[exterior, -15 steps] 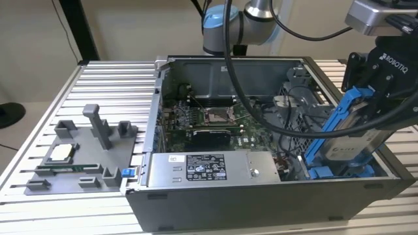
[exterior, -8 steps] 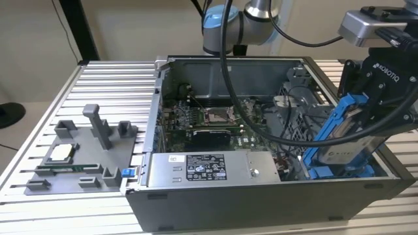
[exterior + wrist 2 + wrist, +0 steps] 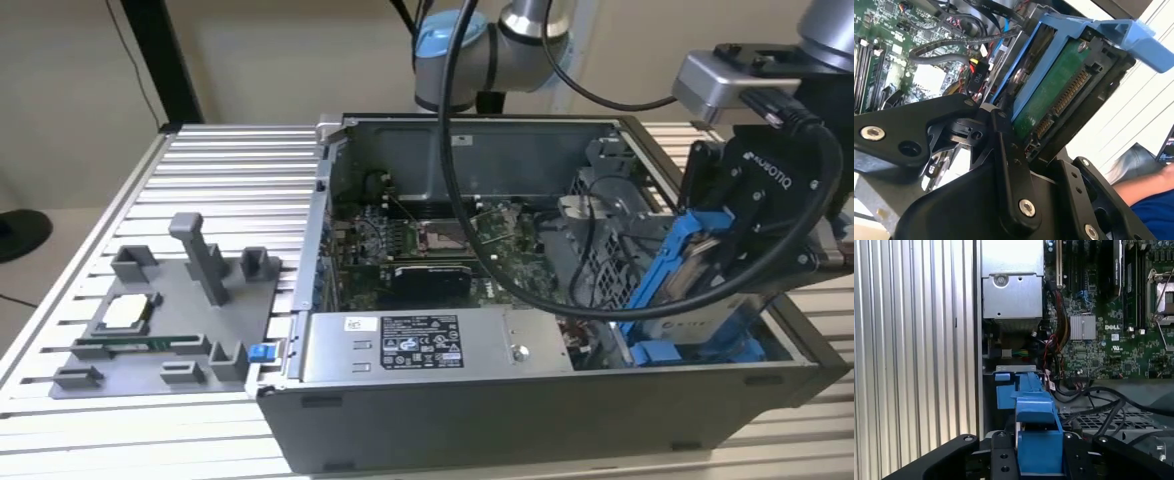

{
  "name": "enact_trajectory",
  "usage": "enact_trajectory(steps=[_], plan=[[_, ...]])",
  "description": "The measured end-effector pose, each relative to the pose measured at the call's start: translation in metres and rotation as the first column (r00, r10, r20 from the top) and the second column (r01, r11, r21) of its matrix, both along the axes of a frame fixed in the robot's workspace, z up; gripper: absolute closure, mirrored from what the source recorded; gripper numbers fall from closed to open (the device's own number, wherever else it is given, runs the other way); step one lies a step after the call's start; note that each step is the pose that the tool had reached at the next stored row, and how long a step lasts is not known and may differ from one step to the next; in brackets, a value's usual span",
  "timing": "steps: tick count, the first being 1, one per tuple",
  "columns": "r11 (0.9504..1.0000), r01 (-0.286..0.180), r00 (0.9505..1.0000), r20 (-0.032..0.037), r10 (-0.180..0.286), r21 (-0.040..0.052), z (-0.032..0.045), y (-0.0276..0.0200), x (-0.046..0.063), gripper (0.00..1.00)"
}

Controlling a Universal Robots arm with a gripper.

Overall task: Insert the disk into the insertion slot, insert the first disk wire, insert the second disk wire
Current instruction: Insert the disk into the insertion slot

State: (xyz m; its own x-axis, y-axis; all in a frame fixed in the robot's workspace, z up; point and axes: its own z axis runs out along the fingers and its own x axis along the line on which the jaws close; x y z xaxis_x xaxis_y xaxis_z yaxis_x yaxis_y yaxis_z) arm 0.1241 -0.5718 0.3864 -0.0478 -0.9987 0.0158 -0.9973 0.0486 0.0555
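Soft, even room light fills the exterior view, though the inside of the computer case [image 3: 467, 150] lies in shade. In the second wrist view the tabletop [image 3: 1139, 110] glares almost white behind a dark foreground.

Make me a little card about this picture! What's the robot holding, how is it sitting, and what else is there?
Holding: the end effector is shut on the disk, framed by its blue caddy
Disk pose: steeply tilted, lower end down by the insertion slot
Place: open computer case, at the exterior view's right
Also there: grey parts tray on the ribbed table, at the exterior view's left
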Motion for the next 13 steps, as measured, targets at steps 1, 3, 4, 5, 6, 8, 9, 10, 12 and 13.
enact_trajectory(steps=[1,3,4,5,6,8,9,10,12,13], plan=[[1.0000,0.000,1.0000,0.0000,0.000,0.0001,-0.0019,0.0000,0.000,1.00],[1.0000,0.001,1.0000,0.0000,-0.001,-0.0004,-0.0054,0.0000,-0.001,1.00],[1.0000,0.001,1.0000,0.0003,-0.001,0.0000,-0.0073,0.0001,-0.001,1.00],[1.0000,0.001,1.0000,0.0003,-0.001,0.0011,-0.0096,0.0001,-0.002,1.00],[1.0000,0.002,1.0000,0.0001,-0.002,0.0005,-0.0112,0.0001,-0.002,1.00],[1.0000,0.003,1.0000,-0.0020,-0.003,0.0004,-0.0125,0.0001,-0.002,1.00],[1.0000,0.003,1.0000,-0.0040,-0.003,0.0014,-0.0124,0.0000,-0.002,1.00],[1.0000,0.003,1.0000,-0.0081,-0.003,0.0033,-0.0119,0.0000,-0.002,1.00],[1.0000,0.004,0.9999,-0.0147,-0.004,0.0073,-0.0102,0.0000,-0.002,1.00],[1.0000,0.004,0.9998,-0.0174,-0.004,0.0083,-0.0088,0.0000,-0.002,1.00]])
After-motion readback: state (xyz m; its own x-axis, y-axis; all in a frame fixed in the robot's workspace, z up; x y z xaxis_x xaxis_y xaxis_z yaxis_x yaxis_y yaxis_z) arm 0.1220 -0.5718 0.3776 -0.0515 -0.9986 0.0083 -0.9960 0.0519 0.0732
